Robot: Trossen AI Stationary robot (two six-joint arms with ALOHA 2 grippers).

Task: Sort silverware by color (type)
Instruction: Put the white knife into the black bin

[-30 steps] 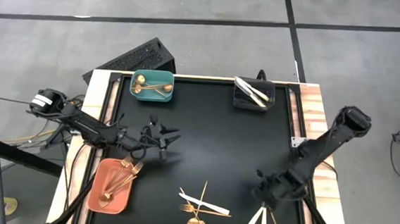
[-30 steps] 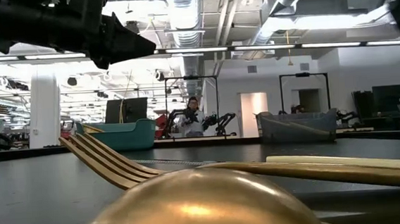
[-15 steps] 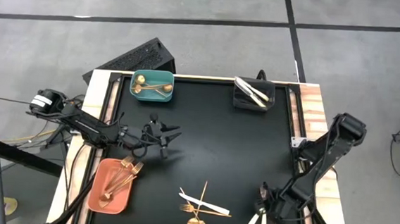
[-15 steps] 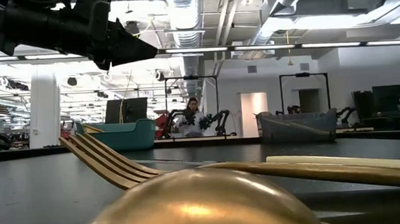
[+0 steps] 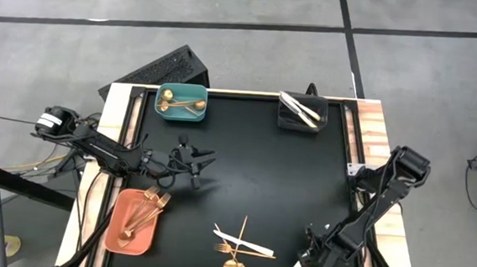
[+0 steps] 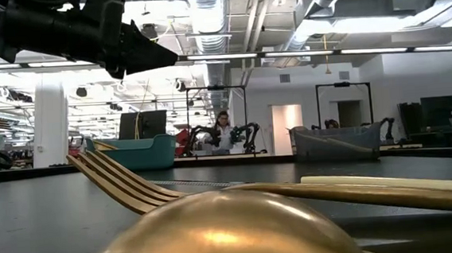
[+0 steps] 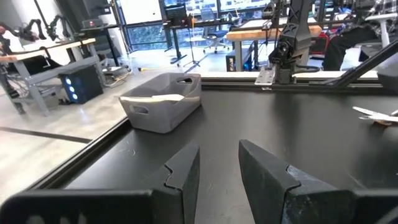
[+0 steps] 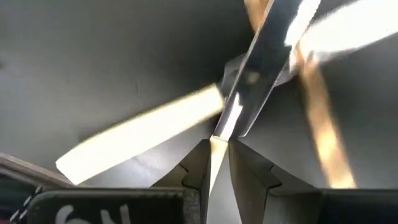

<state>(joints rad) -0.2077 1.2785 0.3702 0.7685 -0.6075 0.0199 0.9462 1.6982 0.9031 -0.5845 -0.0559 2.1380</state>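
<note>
My right gripper (image 5: 308, 260) is down at the table's near right corner, shut on a white knife (image 8: 261, 56). A second white knife (image 8: 137, 142) and a gold stick (image 8: 318, 121) lie crossed beneath it on the mat. My left gripper (image 5: 196, 159) hangs open above the mat's left-middle, touching nothing. More silverware lies loose by the near edge (image 5: 239, 243): gold forks, a gold stick, a spoon (image 6: 217, 231) and a white knife. My right gripper pinches the white knife between its two fingers, near its middle, where the handle meets the blade. The fingers come from above, pointing down. The blade of the knife runs away from the fingers across the other knife and the gold stick; whether it is off the mat does not show.
The teal bin (image 5: 182, 103) at the far left holds gold spoons. White knives fill the dark bin (image 5: 301, 113) at the far right, and gold forks sit in the salmon bin (image 5: 131, 220) at the near left. Bare black mat (image 5: 261, 177) spans the middle.
My right gripper has moved toward the table's near edge and down onto the small pile of white knives at the near right corner, now covering most of it in the high view. My left arm has stayed almost where it was.
</note>
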